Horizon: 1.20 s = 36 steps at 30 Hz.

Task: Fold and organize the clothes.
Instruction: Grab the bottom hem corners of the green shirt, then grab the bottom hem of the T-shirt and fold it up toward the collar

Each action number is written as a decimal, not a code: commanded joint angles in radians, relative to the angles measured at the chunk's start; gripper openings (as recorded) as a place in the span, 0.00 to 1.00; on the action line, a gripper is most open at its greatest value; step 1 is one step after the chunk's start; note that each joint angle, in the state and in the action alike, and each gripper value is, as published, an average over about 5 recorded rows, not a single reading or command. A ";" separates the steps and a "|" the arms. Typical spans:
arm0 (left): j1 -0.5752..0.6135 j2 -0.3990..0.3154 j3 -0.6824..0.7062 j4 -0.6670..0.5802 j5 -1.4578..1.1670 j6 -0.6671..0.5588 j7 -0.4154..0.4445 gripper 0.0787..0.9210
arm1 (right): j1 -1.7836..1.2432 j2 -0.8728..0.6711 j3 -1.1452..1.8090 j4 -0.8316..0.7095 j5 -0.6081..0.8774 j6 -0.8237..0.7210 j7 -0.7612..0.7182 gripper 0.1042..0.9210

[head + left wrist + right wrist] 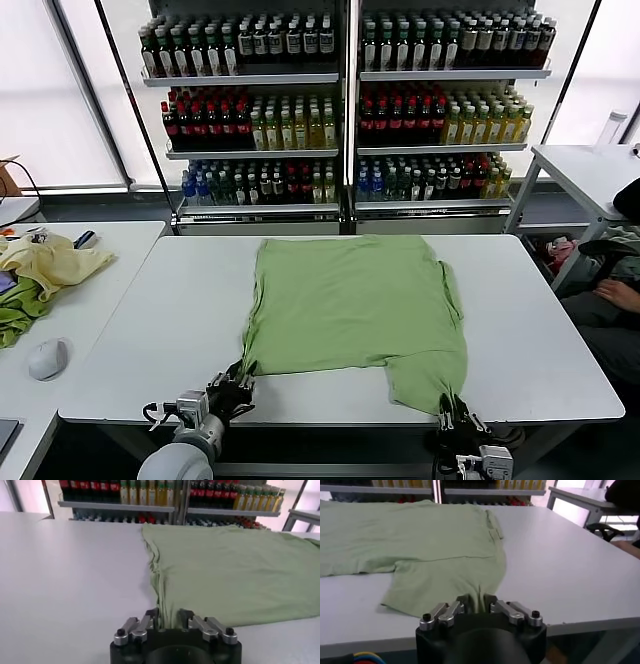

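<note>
The right tool pinches a shirt [350, 300] corner; the left is closing on another.

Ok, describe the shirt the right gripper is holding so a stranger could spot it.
On the white table before the drinks shelves, the light green shirt lies flat. Left gripper is closing on and right gripper pinches its near edge; the crumpled cloths lie on another table.

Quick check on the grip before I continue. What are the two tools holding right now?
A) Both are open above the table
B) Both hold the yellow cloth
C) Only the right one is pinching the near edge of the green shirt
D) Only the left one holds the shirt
C: the left tool is still closing, and only the right tool has its fingers closed on a bunched bit of the green shirt at its near edge.
</note>
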 commanded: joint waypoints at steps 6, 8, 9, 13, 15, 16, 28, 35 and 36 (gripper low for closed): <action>0.004 0.039 -0.032 -0.080 -0.079 -0.045 0.034 0.06 | 0.021 -0.025 0.037 0.056 0.032 0.093 -0.048 0.03; -0.001 0.050 -0.039 -0.094 -0.101 -0.053 0.037 0.04 | 0.037 -0.034 0.047 0.060 0.036 0.098 -0.053 0.03; -0.004 0.056 -0.042 -0.102 -0.111 -0.056 0.039 0.04 | 0.046 -0.038 0.054 0.061 0.039 0.099 -0.055 0.03; -0.031 0.086 -0.054 -0.122 -0.151 -0.067 0.045 0.04 | 0.086 -0.051 0.080 0.053 0.057 0.098 -0.058 0.03; -0.050 0.102 -0.056 -0.118 -0.170 -0.076 0.052 0.04 | 0.110 -0.061 0.087 0.038 0.064 0.098 -0.057 0.03; -0.059 0.109 -0.054 -0.111 -0.177 -0.084 0.056 0.04 | 0.125 -0.066 0.089 0.025 0.066 0.098 -0.055 0.03; -0.222 0.122 0.005 0.037 -0.226 -0.127 0.068 0.04 | 0.379 -0.124 0.064 -0.123 0.101 0.086 -0.043 0.03; -0.333 0.138 0.056 0.155 -0.234 -0.132 0.065 0.04 | 0.531 -0.178 0.020 -0.257 0.133 0.082 -0.043 0.03; -0.346 0.139 0.064 0.170 -0.234 -0.133 0.063 0.04 | 0.546 -0.182 0.013 -0.271 0.135 0.082 -0.043 0.03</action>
